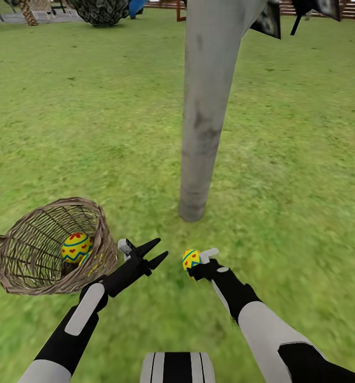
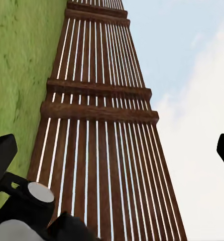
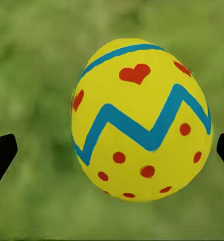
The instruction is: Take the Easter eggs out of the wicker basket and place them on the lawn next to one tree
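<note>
right tool (image 1: 194,266): sits right by an Easter egg (image 1: 191,259) just above the lawn (image 1: 82,117). In the right wrist view the egg (image 3: 141,120) floats between the two finger tips with gaps on both sides, so apart, not clamped.
left tool (image 1: 155,254): fingers spread apart with nothing in them, just right of the wicker basket (image 1: 50,250).
basket: standing upright on the grass, another egg (image 1: 76,248) inside; can't tell if there's one more behind it.
tree trunk (image 1: 206,106): pale grey, foot on the lawn just beyond both tools.
left wrist view: a brown slat fence (image 2: 102,130) and sky.
</note>
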Controlling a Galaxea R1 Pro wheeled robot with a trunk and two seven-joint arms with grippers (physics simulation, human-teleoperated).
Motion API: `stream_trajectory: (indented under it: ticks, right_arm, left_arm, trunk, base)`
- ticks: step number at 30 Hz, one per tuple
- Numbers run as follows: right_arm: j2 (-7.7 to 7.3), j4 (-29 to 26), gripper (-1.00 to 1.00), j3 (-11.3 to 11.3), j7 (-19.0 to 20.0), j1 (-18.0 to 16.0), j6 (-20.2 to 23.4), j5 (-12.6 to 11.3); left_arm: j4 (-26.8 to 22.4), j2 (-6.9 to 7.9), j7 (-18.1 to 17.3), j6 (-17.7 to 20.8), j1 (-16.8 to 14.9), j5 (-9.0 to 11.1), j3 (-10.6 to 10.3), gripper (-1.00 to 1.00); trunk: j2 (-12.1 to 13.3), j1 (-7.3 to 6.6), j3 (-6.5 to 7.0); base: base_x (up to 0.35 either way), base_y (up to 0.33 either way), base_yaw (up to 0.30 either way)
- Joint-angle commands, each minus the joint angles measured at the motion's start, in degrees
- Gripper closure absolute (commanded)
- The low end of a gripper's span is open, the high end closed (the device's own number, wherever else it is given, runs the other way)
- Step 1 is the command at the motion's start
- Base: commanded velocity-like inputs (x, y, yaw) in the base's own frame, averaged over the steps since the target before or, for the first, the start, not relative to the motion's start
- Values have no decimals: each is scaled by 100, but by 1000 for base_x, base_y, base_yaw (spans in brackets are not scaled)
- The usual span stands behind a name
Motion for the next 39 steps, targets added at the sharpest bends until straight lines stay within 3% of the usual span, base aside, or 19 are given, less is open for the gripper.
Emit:
stream_trajectory:
  ticks: [1,3,4,5,6,10,14,17,20,28,39]
  right_arm:
    - [-69,-295,-100,-142,495,22,368,41]
    - [-311,-671,-100,-444,1495,49,1042,48]
    - [-480,-804,-100,-565,2228,55,1421,54]
    - [-592,-856,-100,-608,2731,57,1621,57]
    - [-812,-893,-100,-643,3430,58,1858,49]
    - [-1429,-845,-100,-675,4776,66,2166,35]
    - [-1540,-868,-100,-710,4994,68,2183,40]
    - [-1621,-884,-100,-1009,5016,68,2185,47]
    - [-1649,-899,-100,-1100,5018,68,2185,50]
    - [-1709,-910,-100,-1110,5481,68,2185,60]
    - [-1725,-910,-100,-1119,5510,68,2192,51]
  left_arm:
    - [-1,4,2,34,-3,36,-9,-100]
    - [-13,4,1,56,-6,39,-10,-100]
    - [-19,7,-3,73,-9,39,-10,-100]
    - [-34,8,-5,80,-12,39,-10,-100]
    - [-49,5,-7,85,-18,39,-12,-100]
    - [-75,1,17,98,-27,35,-70,-100]
    - [-94,4,338,122,-71,48,-216,-100]
    - [-92,17,359,123,-73,72,-221,-100]
    - [-91,21,361,123,-73,79,-221,-100]
    - [-45,53,358,114,-73,78,-214,-100]
    - [-24,23,317,63,-73,110,-200,-100]
  trunk:
    - [0,-3,19]
    - [3,-8,63]
    - [4,-11,85]
    - [6,-13,108]
    - [7,-16,130]
    - [13,-26,218]
    - [18,-36,307]
    - [22,-44,373]
    - [26,-52,440]
    - [37,-72,617]
    - [37,-72,617]
  base:
    - [0,0,0]
    - [0,0,0]
    - [0,0,0]
    - [0,0,0]
    - [0,0,0]
    - [0,0,0]
    - [-104,0,0]
    - [-320,2,0]
    - [-341,58,0]
    - [-340,86,0]
    - [-23,36,100]
